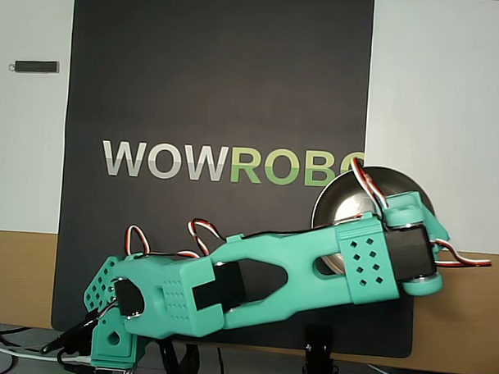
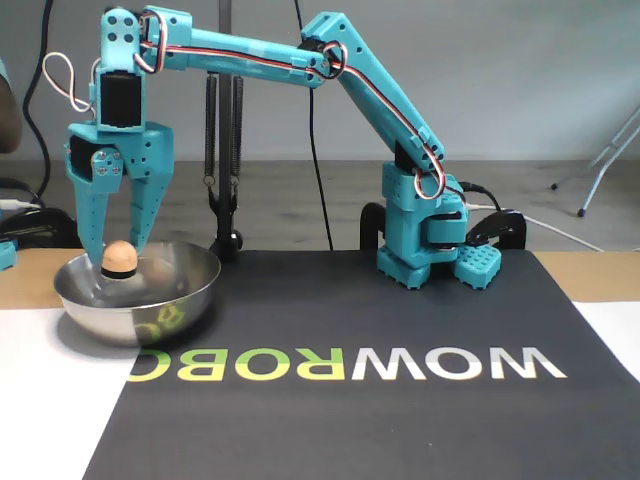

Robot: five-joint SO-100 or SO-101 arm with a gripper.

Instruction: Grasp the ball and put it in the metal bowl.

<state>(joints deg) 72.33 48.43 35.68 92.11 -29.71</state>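
In the overhead view the arm (image 1: 263, 278) covered much of the metal bowl (image 1: 341, 200), hiding the ball; a small dark stick (image 1: 36, 66) lay well apart.

In the fixed view the ball (image 2: 119, 258) sat inside the bowl between the spread, empty pincer (image 2: 114, 240) fingers, so the drop looked done; only withdrawal remained, unobstructed.

One small pale-tan wooden ball (image 2: 119, 258) is in view, and one round shiny steel bowl (image 2: 150, 311) (image 1: 341, 197). One teal plastic robot arm (image 2: 260, 52) (image 1: 271, 274) carries one two-fingered end effector (image 2: 113, 236). One black mat with WOWROBO lettering (image 2: 400, 420) (image 1: 220, 87) covers the counter (image 2: 40, 420). One small dark bar-shaped object (image 1: 36, 66) lies in the overhead view.
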